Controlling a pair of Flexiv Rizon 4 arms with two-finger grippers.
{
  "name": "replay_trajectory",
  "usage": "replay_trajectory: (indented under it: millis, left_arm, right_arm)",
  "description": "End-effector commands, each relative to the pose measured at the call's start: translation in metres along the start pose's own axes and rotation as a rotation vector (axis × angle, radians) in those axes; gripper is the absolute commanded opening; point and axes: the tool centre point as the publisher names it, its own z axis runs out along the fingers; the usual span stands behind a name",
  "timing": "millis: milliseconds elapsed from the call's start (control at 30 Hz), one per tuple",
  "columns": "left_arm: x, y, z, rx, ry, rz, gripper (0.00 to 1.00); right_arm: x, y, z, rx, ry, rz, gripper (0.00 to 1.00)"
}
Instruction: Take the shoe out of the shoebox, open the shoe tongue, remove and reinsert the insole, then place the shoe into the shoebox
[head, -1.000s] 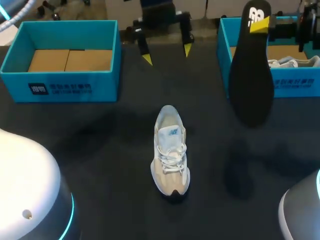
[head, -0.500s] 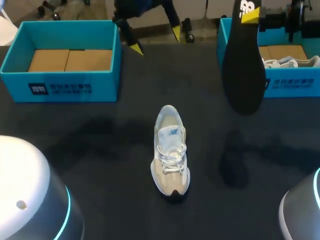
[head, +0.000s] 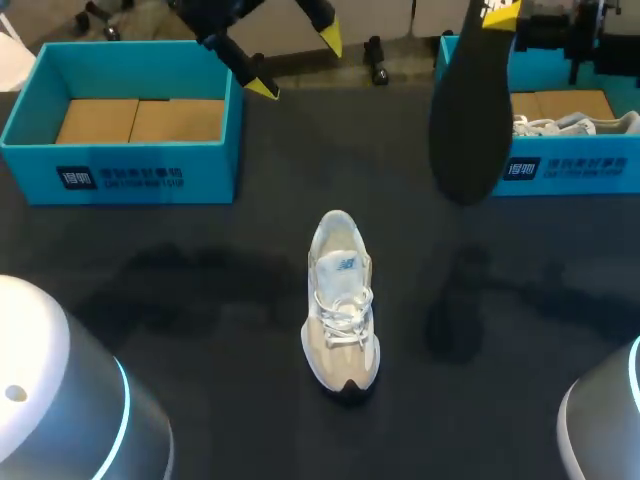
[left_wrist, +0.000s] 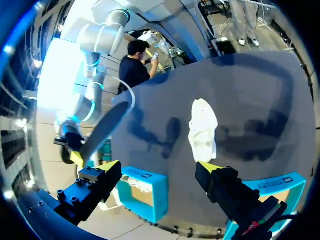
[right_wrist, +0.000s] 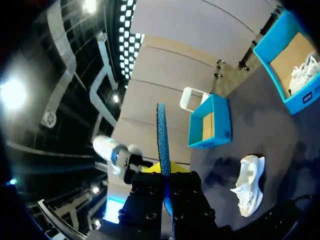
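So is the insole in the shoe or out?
Out. The right gripper holds the black insole in the air, well apart from the shoe.

My table (head: 200, 330) is covered in a dark cloth. At its far right stands a blue box (head: 570, 170) holding a second white shoe (head: 545, 127) on a cardboard floor (head: 575, 103).

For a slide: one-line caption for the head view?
Right gripper holds the black insole above the table; the shoe rests mid-table, left gripper open near the left shoebox.

Printed label (head: 120, 178) on shoebox (head: 30, 172); illegible.
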Motion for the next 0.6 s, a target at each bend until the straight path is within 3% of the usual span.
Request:
replay_trajectory:
  millis: [33, 267, 600]
  left_arm:
    - [0.005, -0.005, 0.000, 0.005, -0.260, 0.013, 1.00]
    - [0.004, -0.007, 0.000, 0.021, -0.312, -0.002, 1.00]
    - [0.004, -0.007, 0.000, 0.021, -0.312, -0.002, 1.00]
  right_arm:
    - [-0.002, 0.005, 0.022, -0.052, 0.070, 0.018, 0.00]
    - [-0.002, 0.016, 0.029, -0.016, 0.122, 0.052, 0.00]
    - [-0.015, 0.030, 0.042, 0.104, 0.135, 0.146, 0.00]
